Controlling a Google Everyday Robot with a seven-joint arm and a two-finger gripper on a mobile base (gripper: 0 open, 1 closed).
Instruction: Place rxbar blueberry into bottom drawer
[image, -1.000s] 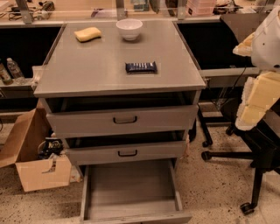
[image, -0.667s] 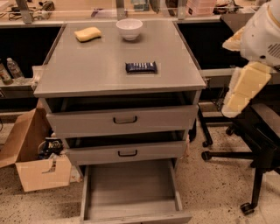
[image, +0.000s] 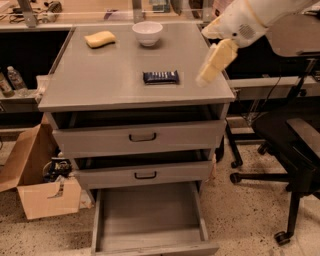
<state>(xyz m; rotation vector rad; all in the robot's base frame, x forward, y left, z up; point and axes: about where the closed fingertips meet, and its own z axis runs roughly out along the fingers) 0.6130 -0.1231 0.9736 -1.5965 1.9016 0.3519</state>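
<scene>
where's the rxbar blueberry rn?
Camera view: the rxbar blueberry lies flat on the cabinet top, right of centre, in front of the white bowl; the gripper hovers to its right.

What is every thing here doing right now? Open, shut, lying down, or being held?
rxbar blueberry: lying flat on the cabinet top, not held.
bottom drawer: pulled open, nothing inside.
middle drawer: partly open.
top drawer: partly open.
white bowl: upright.
yellow sponge: lying flat.
gripper: hovers at the top's right edge, apart from the bar.
cardboard box: flaps open.
</scene>
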